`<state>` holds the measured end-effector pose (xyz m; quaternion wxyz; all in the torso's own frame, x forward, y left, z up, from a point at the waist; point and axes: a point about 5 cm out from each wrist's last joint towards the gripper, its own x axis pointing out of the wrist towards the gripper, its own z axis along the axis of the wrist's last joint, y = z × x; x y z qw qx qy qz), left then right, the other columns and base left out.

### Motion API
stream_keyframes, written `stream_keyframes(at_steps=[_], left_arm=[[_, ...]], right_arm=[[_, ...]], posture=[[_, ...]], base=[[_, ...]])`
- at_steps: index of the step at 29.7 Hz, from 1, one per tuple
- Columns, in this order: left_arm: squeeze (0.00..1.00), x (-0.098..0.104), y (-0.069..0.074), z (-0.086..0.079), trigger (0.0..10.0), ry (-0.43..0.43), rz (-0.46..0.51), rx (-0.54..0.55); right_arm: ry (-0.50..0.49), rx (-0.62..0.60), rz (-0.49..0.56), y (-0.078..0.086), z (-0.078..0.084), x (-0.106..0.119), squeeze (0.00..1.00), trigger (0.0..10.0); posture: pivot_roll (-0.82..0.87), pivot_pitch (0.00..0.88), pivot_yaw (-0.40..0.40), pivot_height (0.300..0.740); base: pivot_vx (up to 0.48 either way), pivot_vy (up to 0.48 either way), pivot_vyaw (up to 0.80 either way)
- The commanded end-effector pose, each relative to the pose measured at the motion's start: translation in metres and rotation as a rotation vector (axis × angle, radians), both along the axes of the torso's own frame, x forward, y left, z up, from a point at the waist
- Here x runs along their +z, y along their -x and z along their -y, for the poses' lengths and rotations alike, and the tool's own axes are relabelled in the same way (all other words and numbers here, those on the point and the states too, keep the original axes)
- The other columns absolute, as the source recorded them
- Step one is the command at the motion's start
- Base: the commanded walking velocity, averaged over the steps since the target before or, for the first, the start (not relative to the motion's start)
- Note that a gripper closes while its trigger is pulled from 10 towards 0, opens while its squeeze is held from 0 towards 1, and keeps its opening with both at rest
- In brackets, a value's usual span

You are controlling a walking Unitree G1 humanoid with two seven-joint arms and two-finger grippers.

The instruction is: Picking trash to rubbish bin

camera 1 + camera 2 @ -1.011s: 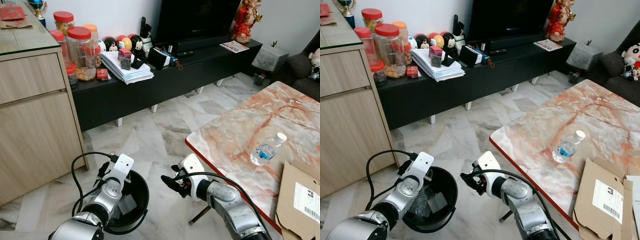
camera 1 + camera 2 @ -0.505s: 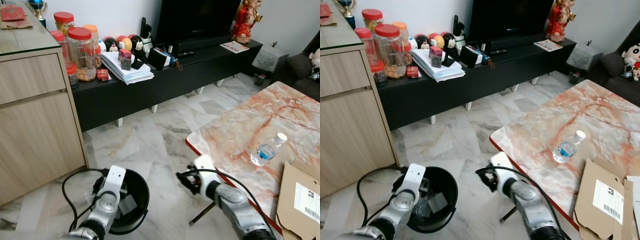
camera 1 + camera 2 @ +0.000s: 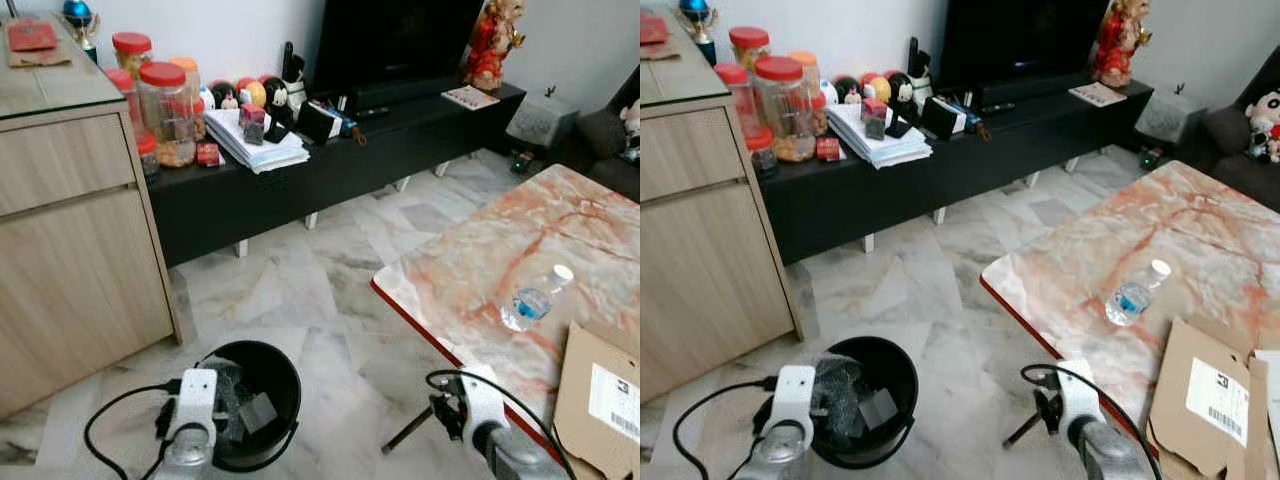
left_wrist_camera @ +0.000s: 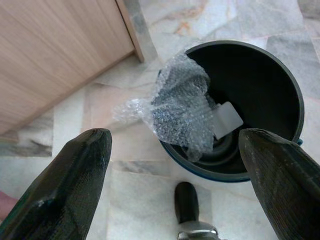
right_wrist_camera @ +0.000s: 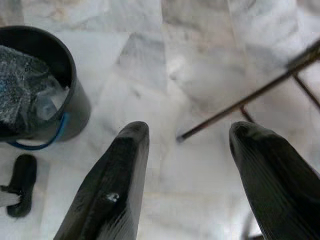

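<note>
Marble-topped table (image 3: 480, 270) off beyond the right gripper's fingers, with a clear plastic bottle (image 3: 533, 297) lying on it and flattened cardboard (image 3: 600, 400) at the near corner. Black rubbish bin (image 4: 280, 90) on the pale marble floor (image 3: 300, 290), directly ahead of the left gripper (image 4: 175, 170), between and beyond its two spread fingertips. Crumpled bubble wrap (image 4: 175, 107) inside the bin, draped over the rim nearest the wooden cabinet (image 3: 70, 250). Left gripper released, gripping nothing. Right gripper (image 5: 187, 175) likewise released, fingers wide apart over bare floor, bin off past one finger (image 5: 115, 185), thin table legs (image 5: 240, 105) past the other.
</note>
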<state>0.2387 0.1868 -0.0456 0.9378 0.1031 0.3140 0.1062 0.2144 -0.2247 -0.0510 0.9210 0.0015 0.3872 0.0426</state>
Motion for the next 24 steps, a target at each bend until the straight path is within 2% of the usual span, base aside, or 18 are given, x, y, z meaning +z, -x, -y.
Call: stream_keyframes(at_steps=[1, 8, 11, 20, 24], left_arm=[[0.0, 0.0, 0.0, 0.005, 10.0, 0.001, 0.012, 0.004], [0.0, -0.001, 0.004, -0.001, 10.0, -0.021, 0.019, 0.07], [0.0, -0.006, 0.012, -0.002, 10.0, -0.028, -0.011, 0.092], [0.0, -0.015, 0.029, -0.006, 10.0, -0.07, -0.034, 0.118], [0.0, -0.016, 0.035, -0.007, 10.0, -0.114, -0.02, 0.088]], right_arm=[[-0.01, -0.051, -0.002, 0.004, 0.003, -0.003, 0.0, 10.0], [0.013, -0.142, -0.031, 0.014, 0.007, -0.011, 0.0, 10.0], [-0.003, -0.212, -0.043, 0.021, 0.009, -0.015, 0.0, 10.0], [-0.076, -0.311, 0.077, 0.017, 0.01, -0.01, 0.0, 10.0], [-0.068, -0.338, 0.08, 0.019, 0.01, -0.011, 0.0, 10.0]], posture=[[0.05, 0.0, -0.159, 0.74], [0.05, 0.0, -0.162, 0.74], [0.05, 0.0, -0.165, 0.74], [0.06, 0.0, -0.167, 0.74], [0.06, 0.003, -0.166, 0.74]], base=[[0.0, 0.0, 0.0], [0.0, 0.0, 0.0], [0.0, 0.0, 0.0], [0.0, 0.0, 0.0], [0.0, 0.0, 0.0]])
